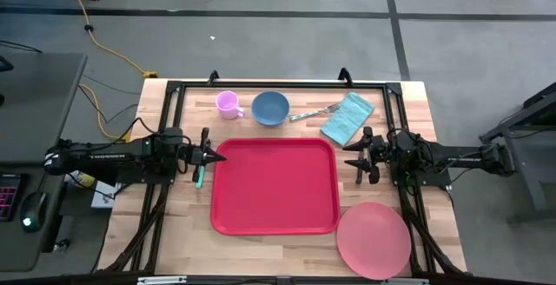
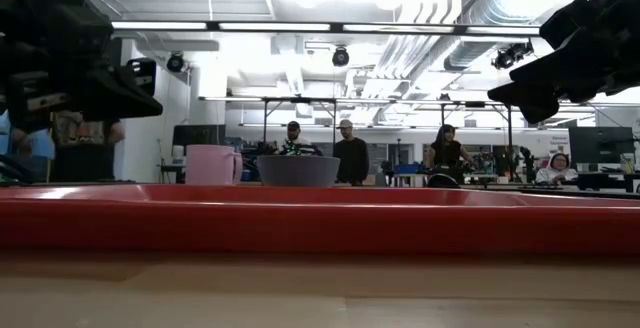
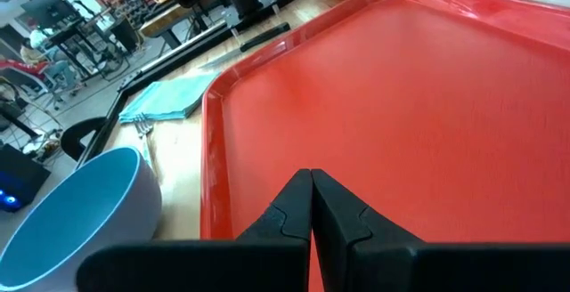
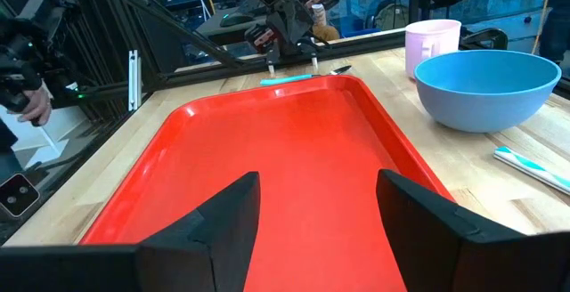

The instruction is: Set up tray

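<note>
So, quick look from my remote seat: my left tool [image 1: 211,155] is pinched shut on nothing, hovering right at the 9 o'clock edge of the tray [image 1: 274,185]. My right tool [image 1: 357,156] has its fingers spread fairly wide, also empty, sitting just off the tray's 3 o'clock edge. The tray lies flat in the middle of the worktop [image 1: 187,224], nothing on it yet.

Handling-wise, I'd guess that tray is light, stiff plastic with a slick surface, so it'll probably skid if I nudge it rather than flex. The raised rim is the only sensible place to take hold; pinching a short side near each tool looks easiest.

Going outward: up around 12 o'clock there's a pink cup [image 1: 229,104], a blue bowl [image 1: 270,108], a fork [image 1: 314,112] and a teal napkin [image 1: 347,117]. The pink plate [image 1: 373,239] sits at about 5 o'clock, just touching the tray's corner or very close, can't quite tell. A small teal thing [image 1: 199,177] lies under the left tool.
</note>
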### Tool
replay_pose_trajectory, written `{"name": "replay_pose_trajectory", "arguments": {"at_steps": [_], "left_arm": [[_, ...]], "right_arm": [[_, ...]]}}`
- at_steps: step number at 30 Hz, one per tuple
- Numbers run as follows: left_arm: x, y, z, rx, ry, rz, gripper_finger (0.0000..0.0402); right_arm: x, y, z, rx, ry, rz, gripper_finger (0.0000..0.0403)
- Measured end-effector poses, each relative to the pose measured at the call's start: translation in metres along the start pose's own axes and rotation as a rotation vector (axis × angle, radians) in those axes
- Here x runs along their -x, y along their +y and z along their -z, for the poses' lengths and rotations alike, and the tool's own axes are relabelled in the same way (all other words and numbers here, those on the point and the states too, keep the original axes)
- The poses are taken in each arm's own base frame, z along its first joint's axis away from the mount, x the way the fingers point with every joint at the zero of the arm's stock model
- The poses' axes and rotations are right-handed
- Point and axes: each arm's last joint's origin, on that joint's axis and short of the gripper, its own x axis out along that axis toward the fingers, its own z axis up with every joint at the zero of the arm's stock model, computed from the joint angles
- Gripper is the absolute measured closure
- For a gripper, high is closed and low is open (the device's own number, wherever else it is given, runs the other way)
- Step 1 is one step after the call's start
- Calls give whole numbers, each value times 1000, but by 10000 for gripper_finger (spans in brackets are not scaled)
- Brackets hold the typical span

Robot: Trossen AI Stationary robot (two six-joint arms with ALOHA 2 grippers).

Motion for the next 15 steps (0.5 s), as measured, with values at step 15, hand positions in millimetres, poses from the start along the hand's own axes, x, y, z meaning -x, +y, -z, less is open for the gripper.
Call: {"name": "replay_pose_trajectory", "arguments": {"at_steps": [15], "left_arm": [[0,0,1,317,6,6,362]], "right_arm": [[0,0,0,0,0,0,197]]}}
